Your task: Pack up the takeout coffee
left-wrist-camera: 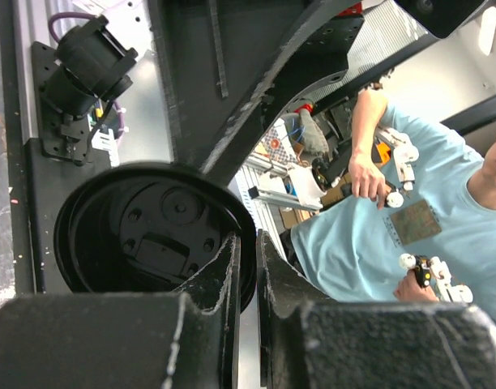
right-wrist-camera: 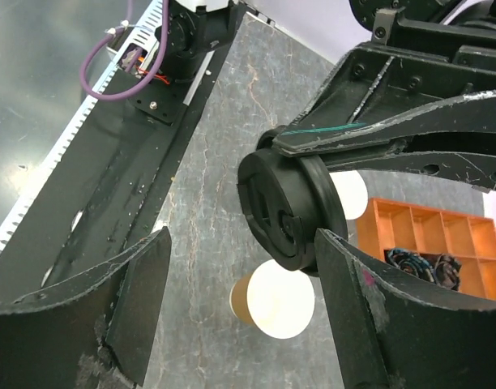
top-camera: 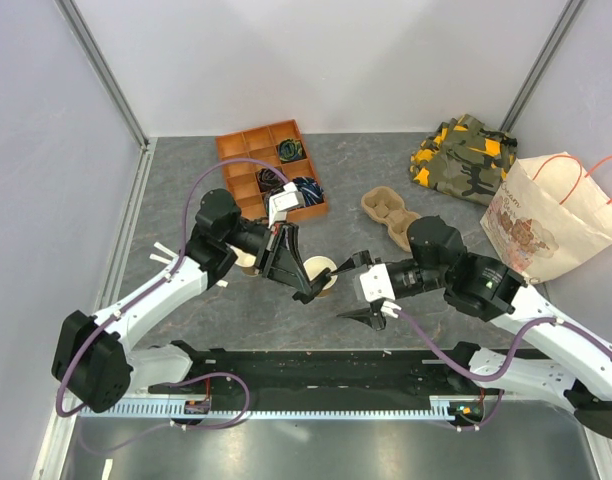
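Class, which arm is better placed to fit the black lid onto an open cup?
Left: the left gripper pinches the lid beside the nearer open cup; the right gripper hangs open, empty.

No text can be read anywhere here.

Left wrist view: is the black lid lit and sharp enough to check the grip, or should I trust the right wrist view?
Left wrist view: round black plastic lid dark against a bright background, left gripper fingers blurred up close. Right wrist view: same lid evenly lit and sharp, rim pinched between those fingers.
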Controlling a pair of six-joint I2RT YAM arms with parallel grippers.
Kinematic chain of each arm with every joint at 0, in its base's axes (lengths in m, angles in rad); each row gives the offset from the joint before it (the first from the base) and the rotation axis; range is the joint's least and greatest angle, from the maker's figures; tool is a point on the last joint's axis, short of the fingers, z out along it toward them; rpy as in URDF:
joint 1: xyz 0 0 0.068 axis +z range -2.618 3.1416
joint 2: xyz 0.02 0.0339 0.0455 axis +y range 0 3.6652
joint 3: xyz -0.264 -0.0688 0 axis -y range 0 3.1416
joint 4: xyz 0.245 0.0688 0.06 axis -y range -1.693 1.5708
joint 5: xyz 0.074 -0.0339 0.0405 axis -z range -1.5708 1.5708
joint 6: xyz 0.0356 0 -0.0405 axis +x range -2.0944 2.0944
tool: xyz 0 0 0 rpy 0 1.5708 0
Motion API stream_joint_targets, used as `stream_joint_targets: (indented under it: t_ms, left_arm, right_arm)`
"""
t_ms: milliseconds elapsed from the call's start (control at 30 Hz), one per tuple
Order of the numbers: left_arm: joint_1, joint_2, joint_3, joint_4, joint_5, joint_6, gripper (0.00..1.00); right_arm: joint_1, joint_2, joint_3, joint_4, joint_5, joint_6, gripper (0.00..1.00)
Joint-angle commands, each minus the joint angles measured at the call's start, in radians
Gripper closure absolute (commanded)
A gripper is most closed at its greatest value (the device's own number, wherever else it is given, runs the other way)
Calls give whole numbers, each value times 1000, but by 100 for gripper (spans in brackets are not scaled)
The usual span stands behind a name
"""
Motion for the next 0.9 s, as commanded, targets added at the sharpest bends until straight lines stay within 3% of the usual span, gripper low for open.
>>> stream_joint_targets:
  t_ms: [0,267,467,567,700,867]
  left_arm:
    - [-26,1,22,-11,62,47,96]
    - [-26,-27,-15,-137,75,150,98]
    - [-37,-36,5,-148,98,191,98]
    - [-60,-30,20,-160,129,190,97]
    - [-75,-34,13,-169,146,200,97]
    - [-75,-34,17,-174,151,222,97]
  right_arm:
    - [14,10,-19,104,77,67,21]
    - [15,-29,47,54,116,96,24]
    - [17,-20,15,24,123,75,13]
    - [17,-5,-19,67,114,70,13]
    - [32,7,-47,93,94,61,21]
    - [48,6,-76,101,96,62,43]
